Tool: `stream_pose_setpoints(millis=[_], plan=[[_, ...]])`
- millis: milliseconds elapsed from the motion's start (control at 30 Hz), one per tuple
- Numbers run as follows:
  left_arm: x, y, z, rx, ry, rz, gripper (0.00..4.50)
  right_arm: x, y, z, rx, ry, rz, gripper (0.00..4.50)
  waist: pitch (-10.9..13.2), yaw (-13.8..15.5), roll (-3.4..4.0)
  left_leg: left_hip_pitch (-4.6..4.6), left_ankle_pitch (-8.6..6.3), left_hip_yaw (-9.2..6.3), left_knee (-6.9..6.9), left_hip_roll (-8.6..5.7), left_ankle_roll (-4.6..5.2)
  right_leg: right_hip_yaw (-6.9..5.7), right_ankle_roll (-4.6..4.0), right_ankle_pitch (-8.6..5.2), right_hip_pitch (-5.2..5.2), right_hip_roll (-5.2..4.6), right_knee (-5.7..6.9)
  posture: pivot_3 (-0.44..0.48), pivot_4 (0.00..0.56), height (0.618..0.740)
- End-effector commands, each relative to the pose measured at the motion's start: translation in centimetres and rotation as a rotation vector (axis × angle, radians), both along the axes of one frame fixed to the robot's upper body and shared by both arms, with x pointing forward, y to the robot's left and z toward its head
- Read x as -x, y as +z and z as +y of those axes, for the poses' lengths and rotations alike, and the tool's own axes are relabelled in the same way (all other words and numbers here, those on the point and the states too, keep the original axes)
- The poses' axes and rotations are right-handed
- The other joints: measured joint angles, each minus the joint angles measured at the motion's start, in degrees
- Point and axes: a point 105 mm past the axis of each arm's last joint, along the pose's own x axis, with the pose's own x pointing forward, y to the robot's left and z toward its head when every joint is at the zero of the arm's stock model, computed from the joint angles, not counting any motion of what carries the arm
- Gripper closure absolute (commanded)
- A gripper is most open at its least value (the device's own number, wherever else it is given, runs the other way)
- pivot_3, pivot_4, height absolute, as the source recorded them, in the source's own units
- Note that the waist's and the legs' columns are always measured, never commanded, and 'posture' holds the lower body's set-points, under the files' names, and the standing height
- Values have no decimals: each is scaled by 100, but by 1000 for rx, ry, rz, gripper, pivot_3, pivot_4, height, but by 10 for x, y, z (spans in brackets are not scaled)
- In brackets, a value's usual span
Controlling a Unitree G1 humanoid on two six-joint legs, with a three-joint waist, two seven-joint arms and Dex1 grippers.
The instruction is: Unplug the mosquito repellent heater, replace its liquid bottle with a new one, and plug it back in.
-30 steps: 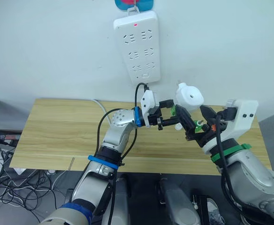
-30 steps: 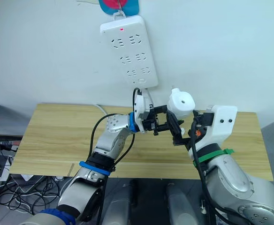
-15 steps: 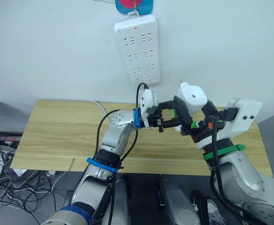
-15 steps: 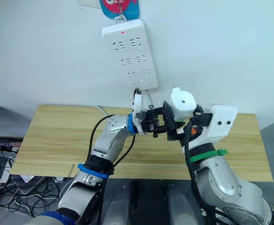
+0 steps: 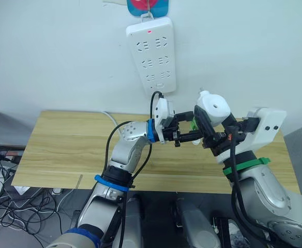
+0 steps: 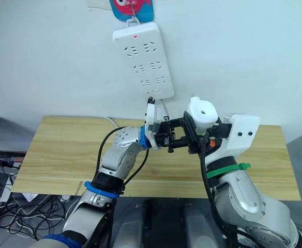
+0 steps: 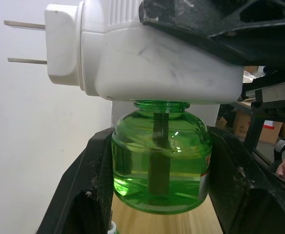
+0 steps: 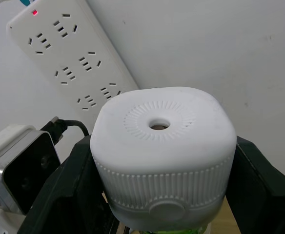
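Note:
My right gripper is shut on the white mosquito repellent heater, holding it in the air above the table's back right. Its two prongs stick out sideways. My left gripper is shut on the liquid bottle, a capless green bottle, directly under the heater. The bottle's neck sits at the mouth of the heater's socket and its wick rod reaches up inside. The new one is hidden behind the grippers.
A white power strip with a red light hangs on the wall above and to the left of the grippers. The wooden table stretches below, with cables on the floor past its left end.
My right gripper with the heater has risen slightly, and so has my left gripper. The camera has shifted slightly.

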Motion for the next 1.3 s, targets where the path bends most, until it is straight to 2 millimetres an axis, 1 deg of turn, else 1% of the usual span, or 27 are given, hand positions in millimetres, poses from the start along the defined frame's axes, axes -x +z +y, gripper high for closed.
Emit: stream_pose_setpoints(millis=[33, 167, 233, 400, 533, 633, 767, 900, 1000, 1100, 1200, 1300], plan=[[10, 11, -3, 29, -29, -49, 2255, 10, 2, 3, -14, 31, -34, 1480, 0, 0, 0, 0, 0, 0, 0, 0, 0, 0, 0, 0, 0, 0, 0, -125, 318, 740], [9, 9, -2, 9, -16, -73, 2255, 14, -9, 3, -16, 34, -24, 1480, 0, 2, 0, 1, 0, 0, 0, 0, 0, 1, 0, 0, -2, 0, 4, -121, 322, 740], [8, 7, -1, -3, -7, -79, 1527, 16, -14, 2, -15, 31, -22, 1480, 0, 2, 0, 2, 0, 0, 0, -1, 0, 3, 0, 0, -2, 0, 5, -121, 322, 740], [6, 6, 4, -23, -2, -76, 58, 18, -16, 1, -20, 30, -36, 1480, 0, 2, 0, 5, 0, 3, 3, 2, 0, 3, 0, 0, -2, 0, 7, -110, 325, 740], [6, 8, 14, -41, 25, -36, 0, 15, -10, 0, -22, 25, -48, 1480, 0, 0, 0, 7, 0, 1, 3, 3, -1, 3, 1, -1, -2, 1, 12, -100, 327, 740], [11, 5, 25, -70, 30, -20, 0, 11, -3, -4, -23, 9, -57, 1480, 0, -5, -1, 9, 1, 3, 3, 4, -1, 6, 1, -1, -2, 0, 14, -90, 332, 740], [16, 6, 47, -118, 55, 3, 0, 0, 8, -13, -9, -10, -74, 1481, 0, 5, -1, 10, 1, -1, 3, 5, -2, 4, 1, -1, -2, 0, 20, -59, 340, 740], [12, 8, 64, -143, 123, -16, 0, -8, 17, -15, 5, 10, -81, 1481, -1, 29, -1, 12, 1, -1, 2, 5, -1, 4, 0, -1, -2, -2, 20, -41, 334, 740], [4, 15, 74, -130, 203, -42, 0, -11, 19, -12, 23, 44, -81, 1481, -1, 77, -1, 10, 0, -2, 2, 3, -1, 4, 0, 0, -2, -3, 17, -31, 331, 740], [0, 22, 83, -117, 266, -49, 0, -10, 20, -2, 51, 116, -79, 1481, -1, 113, -1, 10, 0, -2, 1, 4, -1, 3, 0, 0, -3, -4, 17, -19, 335, 740], [-9, 36, 98, -98, 373, -64, 0, -11, 20, 8, 53, 185, -76, 1481, -1, 135, -1, 11, -3, -4, 0, 6, 4, 3, 0, 0, -5, -4, 18, 5, 334, 740], [-20, 51, 115, -82, 474, -100, 0, -14, 23, 10, 54, 202, -86, 1481, -1, 170, -1, 11, -3, -9, 1, 8, 4, 1, 0, 0, -5, -4, 18, 31, 332, 740]])
